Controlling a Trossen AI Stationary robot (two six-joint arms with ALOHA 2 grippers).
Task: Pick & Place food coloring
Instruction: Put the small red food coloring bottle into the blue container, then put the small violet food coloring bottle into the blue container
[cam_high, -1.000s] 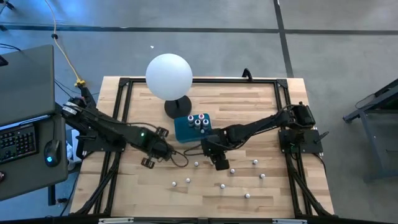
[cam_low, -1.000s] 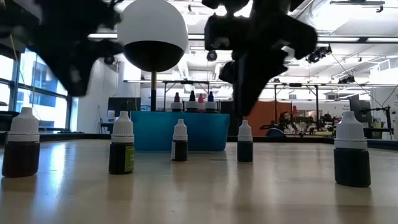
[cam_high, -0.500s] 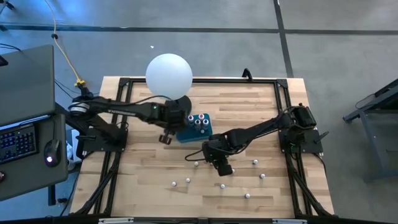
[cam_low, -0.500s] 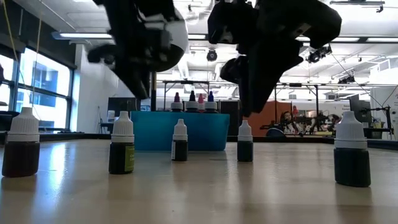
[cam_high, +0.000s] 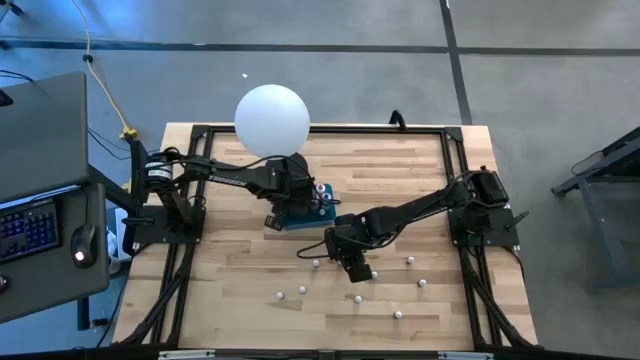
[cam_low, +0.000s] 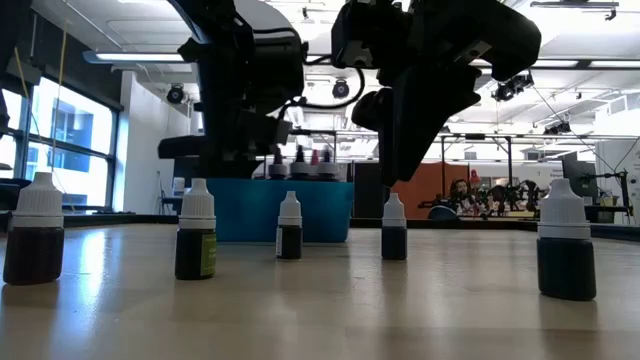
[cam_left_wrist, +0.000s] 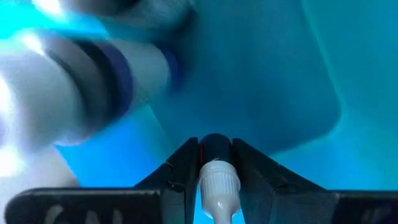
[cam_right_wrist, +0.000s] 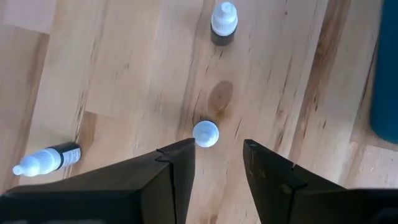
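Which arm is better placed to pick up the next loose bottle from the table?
The right. Its gripper hangs open directly over an upright bottle on the wood. The left gripper is busy: shut on a bottle over the teal box.

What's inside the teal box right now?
A few capped bottles stand in the teal box. The left gripper, shut on a white-capped bottle, covers the rest, so no full count.

A robotics lab; bare concrete floor (cam_high: 540, 70), ceiling strip lights (cam_low: 130, 57), desk keyboard (cam_high: 25, 228) beside the wooden table (cam_high: 400, 170).
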